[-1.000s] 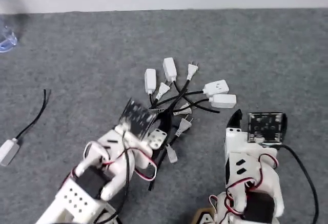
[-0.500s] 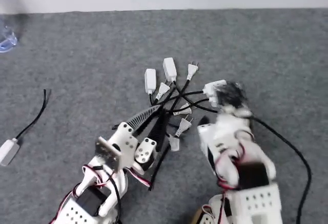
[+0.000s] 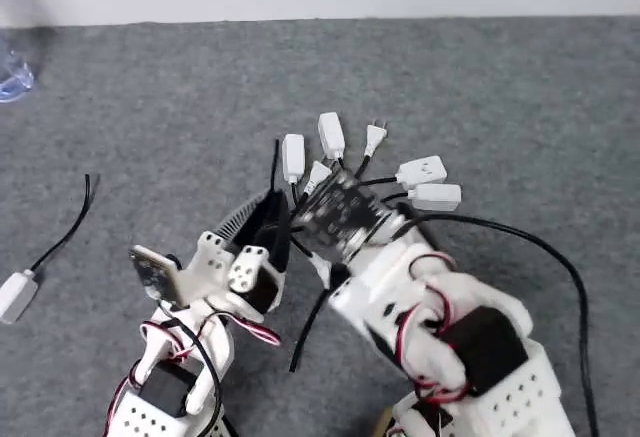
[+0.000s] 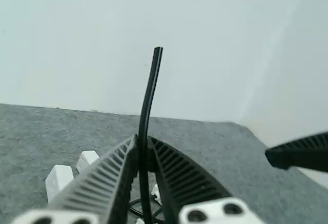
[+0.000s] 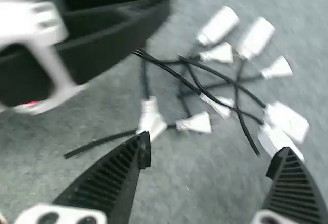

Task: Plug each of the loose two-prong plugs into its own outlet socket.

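Left tool (image 4: 143, 142): from my left wrist camera I see it pressed together on a black cord (image 4: 148, 96). The cord's cut end stands up past the fingertips.
Left tool from above: it sits at the near edge of the cable tangle (image 3: 370, 187).
Right tool (image 5: 211, 155): the jaws are wide apart above the tangle and grip nothing.
Loose plug (image 5: 197, 123): it lies on the grey bench (image 3: 520, 87) below that gap. I think it is two-prong, but blur hides the prongs.
Outlet sockets (image 3: 331, 135): the high view shows the white blocks fanned along the tangle's far side, none of them plugged.
Hidden: from above, the right arm's wrist covers the middle of the tangle.
Stray cord (image 3: 65, 232): it lies well apart at the left, its white end cut by the frame.
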Available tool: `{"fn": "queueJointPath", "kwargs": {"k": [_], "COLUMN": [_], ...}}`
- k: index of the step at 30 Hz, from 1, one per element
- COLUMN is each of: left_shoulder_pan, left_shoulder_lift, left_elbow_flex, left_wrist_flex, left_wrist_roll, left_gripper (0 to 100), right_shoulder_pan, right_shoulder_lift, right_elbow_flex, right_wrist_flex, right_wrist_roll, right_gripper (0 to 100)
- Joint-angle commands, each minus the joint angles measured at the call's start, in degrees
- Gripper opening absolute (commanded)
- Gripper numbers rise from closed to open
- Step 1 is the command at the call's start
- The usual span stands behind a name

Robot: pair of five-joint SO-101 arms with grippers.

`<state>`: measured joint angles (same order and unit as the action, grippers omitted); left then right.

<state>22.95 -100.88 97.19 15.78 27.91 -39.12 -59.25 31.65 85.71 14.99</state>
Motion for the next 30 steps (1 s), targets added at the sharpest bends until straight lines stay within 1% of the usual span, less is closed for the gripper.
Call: {"fn": "queueJointPath", "kwargs": {"k": [1,5,8,12,13,17,20,24,30], "left_shoulder_pan": [-1.0,-1.3,-1.9,-1.8,-1.8,-1.8,-1.7,-1.7,0.3], "left_shoulder_lift": [-1.0,-0.9,-1.0,-1.0,-1.0,-1.0,-1.0,-1.0,-1.0], "left_elbow_flex": [-0.7,-0.7,-0.7,-1.5,-1.9,-3.5,-3.7,-5.8,-10.6], "left_wrist_flex": [-1.1,-5.0,-5.2,-5.3,-5.3,-4.9,-4.6,-1.1,7.3], "left_wrist_roll": [4.1,7.6,7.7,7.9,8.4,14.8,15.2,15.2,15.3], "left_gripper": [1,1,1,1,1,1,1,1,1], "right_shoulder_pan": [-1.7,-1.5,-0.5,-0.3,-0.2,1.4,3.9,4.4,4.4], "right_shoulder_lift": [-0.6,-0.7,-2.7,-5.5,-6.0,-7.5,-8.0,-9.3,-12.1], "right_elbow_flex": [3.8,11.0,11.9,17.3,18.6,21.7,22.9,23.7,23.9], "right_wrist_flex": [-3.0,-9.5,-10.4,-13.5,-14.6,-17.3,-18.9,-19.7,-18.4], "right_wrist_roll": [2.4,3.3,4.5,6.9,7.0,8.7,9.0,11.1,12.8], "right_gripper": [36.0,36.0,36.0,36.0,36.0,36.0,36.0,36.0,36.0]}}
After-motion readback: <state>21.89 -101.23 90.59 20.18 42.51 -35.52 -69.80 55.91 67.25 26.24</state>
